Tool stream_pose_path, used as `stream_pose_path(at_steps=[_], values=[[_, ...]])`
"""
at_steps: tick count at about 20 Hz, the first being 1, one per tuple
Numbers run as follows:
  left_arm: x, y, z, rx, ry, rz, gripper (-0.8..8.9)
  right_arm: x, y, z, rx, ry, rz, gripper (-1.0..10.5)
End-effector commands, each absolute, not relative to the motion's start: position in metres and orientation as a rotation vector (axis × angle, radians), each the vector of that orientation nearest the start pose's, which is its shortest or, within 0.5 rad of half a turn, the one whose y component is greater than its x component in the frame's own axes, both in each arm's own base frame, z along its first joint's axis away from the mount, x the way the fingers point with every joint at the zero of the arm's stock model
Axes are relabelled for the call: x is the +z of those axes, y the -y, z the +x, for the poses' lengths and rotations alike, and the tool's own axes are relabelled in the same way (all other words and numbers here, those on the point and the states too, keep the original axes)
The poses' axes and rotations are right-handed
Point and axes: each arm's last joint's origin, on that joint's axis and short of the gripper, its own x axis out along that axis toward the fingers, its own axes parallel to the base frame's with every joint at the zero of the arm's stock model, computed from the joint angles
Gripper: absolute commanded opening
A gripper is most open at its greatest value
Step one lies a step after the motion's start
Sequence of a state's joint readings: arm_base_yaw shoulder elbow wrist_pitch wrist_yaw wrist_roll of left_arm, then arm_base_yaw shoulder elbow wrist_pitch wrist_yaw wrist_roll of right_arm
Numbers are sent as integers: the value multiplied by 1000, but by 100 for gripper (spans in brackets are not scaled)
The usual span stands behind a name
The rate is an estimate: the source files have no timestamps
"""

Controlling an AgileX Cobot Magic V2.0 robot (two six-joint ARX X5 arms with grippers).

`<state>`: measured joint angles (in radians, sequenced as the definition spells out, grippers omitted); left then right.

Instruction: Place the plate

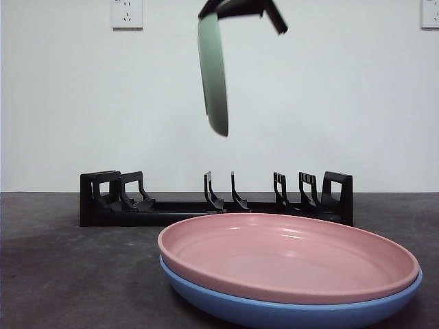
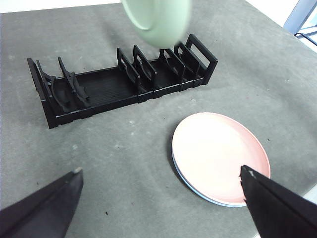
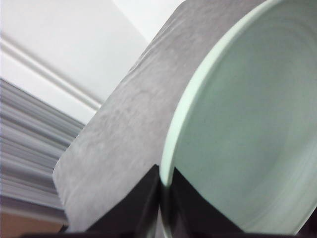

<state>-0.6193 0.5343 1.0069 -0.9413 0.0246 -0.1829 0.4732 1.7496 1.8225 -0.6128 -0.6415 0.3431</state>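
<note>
My right gripper (image 1: 218, 9) is shut on the rim of a pale green plate (image 1: 213, 72) and holds it on edge, hanging high above the black dish rack (image 1: 216, 200). In the right wrist view the green plate (image 3: 247, 124) fills the right side of the picture, with its rim pinched at my right gripper (image 3: 162, 191). It also shows in the left wrist view (image 2: 157, 19), above the rack (image 2: 119, 82). My left gripper (image 2: 161, 181) is open and empty, hovering over the table short of the rack.
A pink plate (image 1: 288, 257) lies stacked on a blue plate (image 1: 274, 312) on the table in front of the rack; the pink plate also shows in the left wrist view (image 2: 220, 156). The rack's slots stand empty. A white wall with sockets (image 1: 127, 14) is behind.
</note>
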Motion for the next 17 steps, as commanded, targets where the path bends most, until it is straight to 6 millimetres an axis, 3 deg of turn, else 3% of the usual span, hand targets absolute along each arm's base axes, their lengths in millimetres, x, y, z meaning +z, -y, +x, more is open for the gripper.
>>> stream_pose_path(at_steps=[1,6,11,17], values=[[365,40,55,-595,-481,-31,500,412,-192,307,987,-716,195,7],[365,40,55,-596,-480,-28,500,414,-196,250,958,-826,-31,7],[365,40,55,-596,-480,-27,500,398,-201,202,887,-919,-195,7],[365,41,55,-597,-478,-28,500,359,-210,156,802,-993,-353,7]])
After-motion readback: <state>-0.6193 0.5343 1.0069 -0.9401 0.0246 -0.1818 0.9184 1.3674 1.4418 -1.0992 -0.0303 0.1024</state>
